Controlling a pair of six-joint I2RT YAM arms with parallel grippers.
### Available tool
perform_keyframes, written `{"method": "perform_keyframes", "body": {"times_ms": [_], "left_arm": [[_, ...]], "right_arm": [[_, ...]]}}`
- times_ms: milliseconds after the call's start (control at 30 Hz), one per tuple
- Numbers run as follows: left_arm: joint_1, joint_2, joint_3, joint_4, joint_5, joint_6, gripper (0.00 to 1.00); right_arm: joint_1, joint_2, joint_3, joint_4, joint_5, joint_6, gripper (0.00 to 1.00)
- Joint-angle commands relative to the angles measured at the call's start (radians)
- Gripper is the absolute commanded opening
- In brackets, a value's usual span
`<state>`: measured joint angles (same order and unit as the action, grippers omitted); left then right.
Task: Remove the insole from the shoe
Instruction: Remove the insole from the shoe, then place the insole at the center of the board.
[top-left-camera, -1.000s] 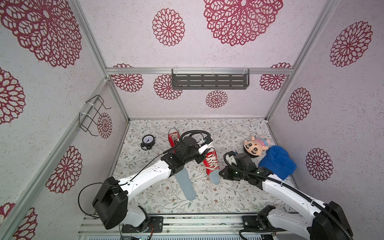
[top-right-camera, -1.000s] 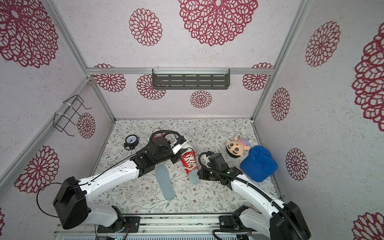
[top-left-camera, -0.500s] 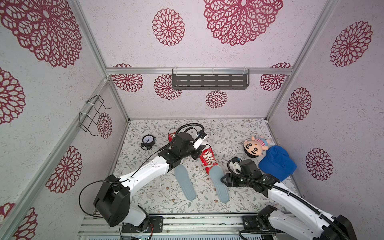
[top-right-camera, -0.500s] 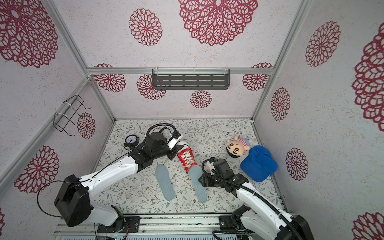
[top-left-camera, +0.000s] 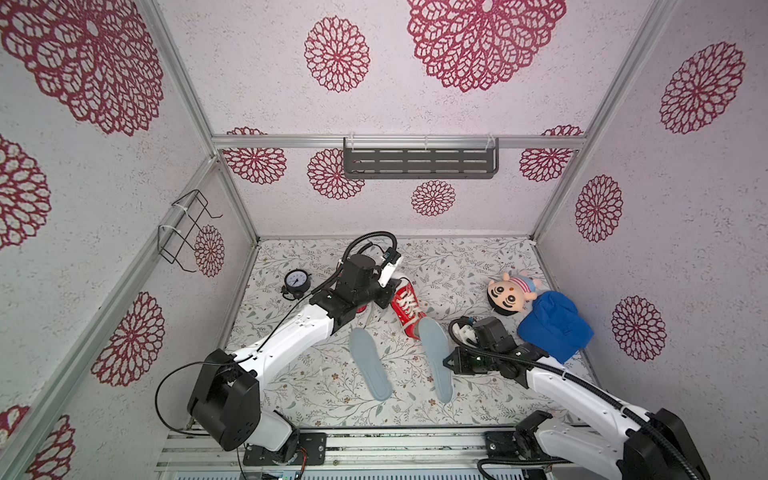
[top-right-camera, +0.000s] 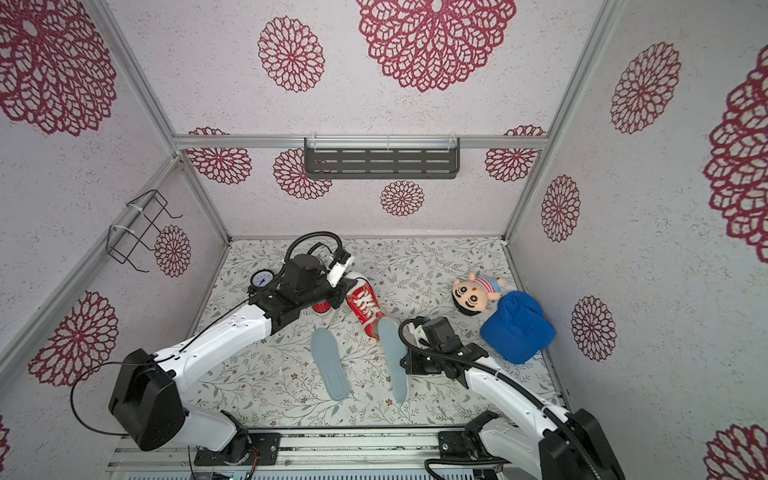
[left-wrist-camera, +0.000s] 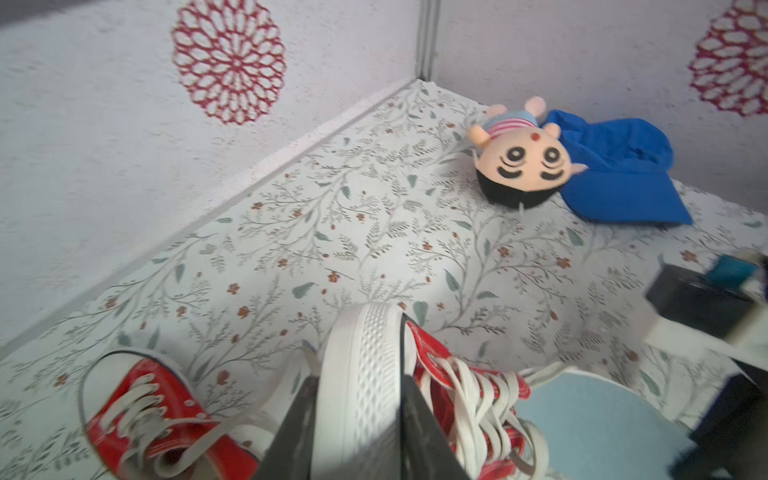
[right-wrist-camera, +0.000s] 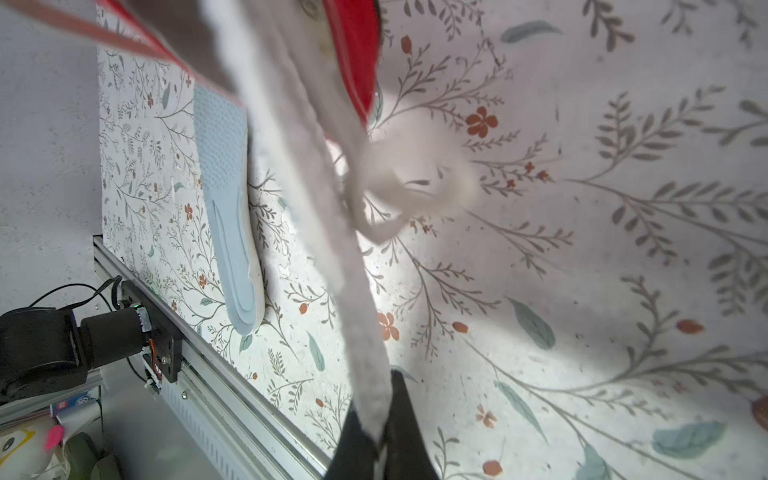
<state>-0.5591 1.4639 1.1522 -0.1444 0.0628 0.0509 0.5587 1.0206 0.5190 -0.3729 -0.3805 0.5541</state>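
**Top views.** We see the left gripper (top-left-camera: 388, 291) clamped on the white toe cap (top-left-camera: 400, 282) of a red sneaker (top-left-camera: 407, 307), its jaws held part-way apart by the rubber. The right gripper (top-left-camera: 449, 361) is pinched shut on one long edge of a pale-blue insole (top-left-camera: 434, 357), about mid-length. From those jaws the insole's long axis runs one way to the sneaker's collar and the other way toward the base rail (top-left-camera: 374, 440). The sneaker lies beyond the insole's far end, between the two grippers. That far end touches the collar, and we cannot tell whether any of it is inside. The right arm is the nearer to the insole.

Count: two sneakers, the second sneaker (top-right-camera: 322, 306) mostly hidden under the left arm. Two insoles, the second insole (top-left-camera: 370, 363) lying free on the floral mat (top-left-camera: 478, 266), roughly parallel to the held one, on the left arm's side. One pressure gauge (top-left-camera: 296, 282), one plush doll (top-left-camera: 511, 295) and one blue cap (top-left-camera: 555, 328).

**Left wrist.** The toe cap fills the gap between the fingers. The second sneaker (left-wrist-camera: 153, 415) lies just beside it, and the held insole (left-wrist-camera: 602, 419) is just past the laces.

**Right wrist.** The insole (right-wrist-camera: 316, 208) appears edge-on, running from the closed jaws up to the red collar, with a loose lace (right-wrist-camera: 415, 183) beside it. We judge that the coming move is to let the insole go onto the mat.
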Motion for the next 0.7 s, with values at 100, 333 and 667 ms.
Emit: {"method": "perform_keyframes", "body": {"times_ms": [100,333,667], "left_arm": [[0.204,-0.231,0.086,0.011,-0.044,-0.064,0.00],[0.424,-0.395,0.074,-0.047,0.247,-0.171,0.00],[0.524,-0.456,0.046,-0.094,0.420,-0.232,0.00]], "right_arm": [[-0.003,-0.003,-0.032,0.116,-0.116,0.047,0.00],[0.030,0.404,0.174,0.319,-0.283,-0.042,0.00],[0.074,0.768,0.335,0.393,-0.346,-0.026,0.04]]}}
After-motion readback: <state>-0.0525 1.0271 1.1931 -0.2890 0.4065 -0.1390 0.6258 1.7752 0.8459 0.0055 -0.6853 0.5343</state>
